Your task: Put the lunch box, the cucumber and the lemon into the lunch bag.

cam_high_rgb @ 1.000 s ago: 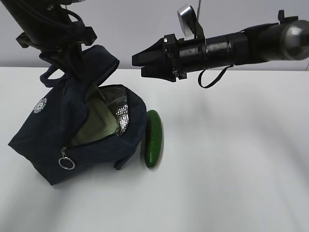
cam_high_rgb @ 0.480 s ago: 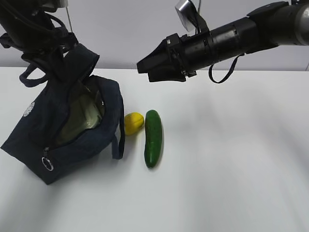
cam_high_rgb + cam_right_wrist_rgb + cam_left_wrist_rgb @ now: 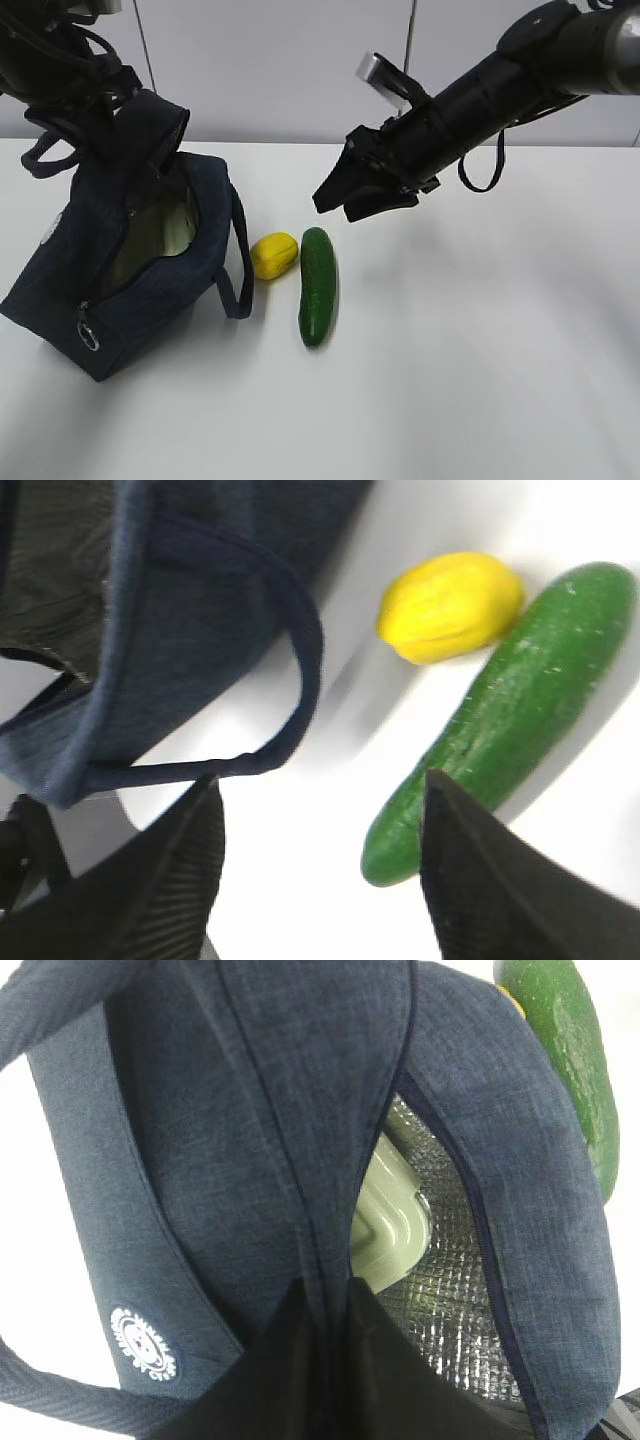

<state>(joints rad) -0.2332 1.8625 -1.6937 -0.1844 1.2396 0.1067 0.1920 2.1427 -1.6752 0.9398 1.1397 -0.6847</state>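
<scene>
A: Where is the small yellow oval lemon [image 3: 274, 255] lying?
B: On the white table [image 3: 480, 350], touching the long dark green cucumber [image 3: 317, 285], beside the navy fabric lunch bag [image 3: 120, 270].
A: Grippers?
B: The left gripper [image 3: 330, 1360] is pinching the bag's flap; the right gripper [image 3: 345, 200] is hanging spread and empty.

Lunch box [image 3: 390, 1222] inside open lunch bag [image 3: 150, 290]; lemon [image 3: 274, 255] touching cucumber [image 3: 317, 285] beside it

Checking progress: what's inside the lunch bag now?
The lunch box, green lid showing against the lunch bag's silver lining. The flap hides the rest.
</scene>
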